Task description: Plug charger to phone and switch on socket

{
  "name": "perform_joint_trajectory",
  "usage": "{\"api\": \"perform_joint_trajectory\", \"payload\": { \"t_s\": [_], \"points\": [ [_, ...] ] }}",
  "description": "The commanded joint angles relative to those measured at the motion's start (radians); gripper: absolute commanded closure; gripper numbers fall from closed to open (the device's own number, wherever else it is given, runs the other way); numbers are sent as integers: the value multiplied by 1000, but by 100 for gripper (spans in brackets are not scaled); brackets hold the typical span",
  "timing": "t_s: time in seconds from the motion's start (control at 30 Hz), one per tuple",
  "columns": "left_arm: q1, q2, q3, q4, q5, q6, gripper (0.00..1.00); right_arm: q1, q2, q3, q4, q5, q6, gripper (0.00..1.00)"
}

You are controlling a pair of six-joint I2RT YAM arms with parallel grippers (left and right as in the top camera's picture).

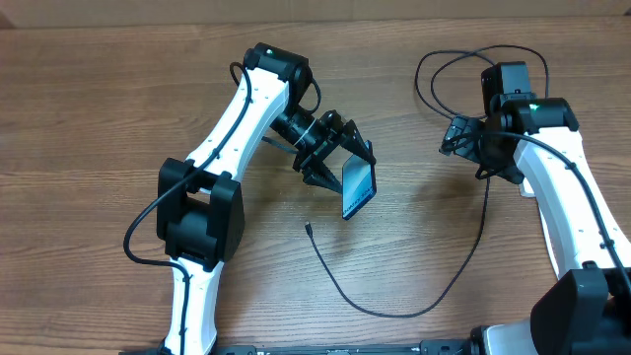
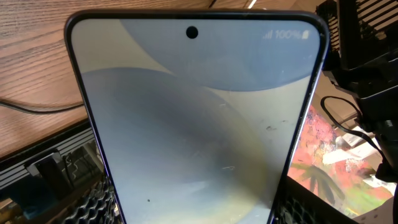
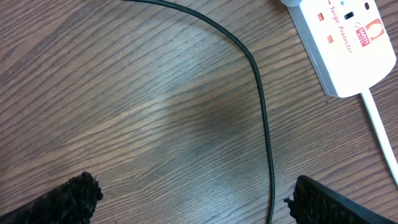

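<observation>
Wood-grain laminate surface, brown, matte. Left end effector clamps the phone by its edges, tilted up off the wood near centre. It is a slim glass slab with rounded corners. Its screen is lit pale blue-grey, punch-hole dot at 12 o'clock.

Charger: thin black rubbery cable. Its small connector tip lies free at 7 o'clock from the phone, apart from it. The line sweeps toward 3 o'clock, then up to the right arm.

Right end effector spread wide, gripping nothing, with fuzzy black pads either side of the cable.

Socket: glossy white plastic block, red markings, at 1 o'clock in the right wrist view. Thick white cord trails toward 4 o'clock.
</observation>
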Motion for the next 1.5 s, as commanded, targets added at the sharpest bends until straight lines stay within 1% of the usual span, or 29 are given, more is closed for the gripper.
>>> {"api": "perform_joint_trajectory", "payload": {
  "t_s": [0.0,0.8,0.93,1.1,1.13,1.2,1.23,1.47],
  "points": [
    [-1,-2,28,-7,58,-16,53,4,3,19,6,14,5,0],
    [-1,-2,28,-7,47,-14,51,4,3,19,6,14,5,0],
    [-1,-2,28,-6,-32,-7,51,4,3,19,6,14,5,0],
    [-1,-2,28,47,-207,64,51,4,3,19,6,14,5,0],
    [-1,-2,28,56,-239,87,50,4,3,19,6,14,5,0],
    [-1,-2,28,79,-269,148,45,4,3,19,6,14,5,0],
    [-1,-2,28,93,-278,165,45,4,3,19,6,14,5,0],
    [-1,-2,28,177,-312,174,41,4,3,19,6,14,5,0]
  ]
}}
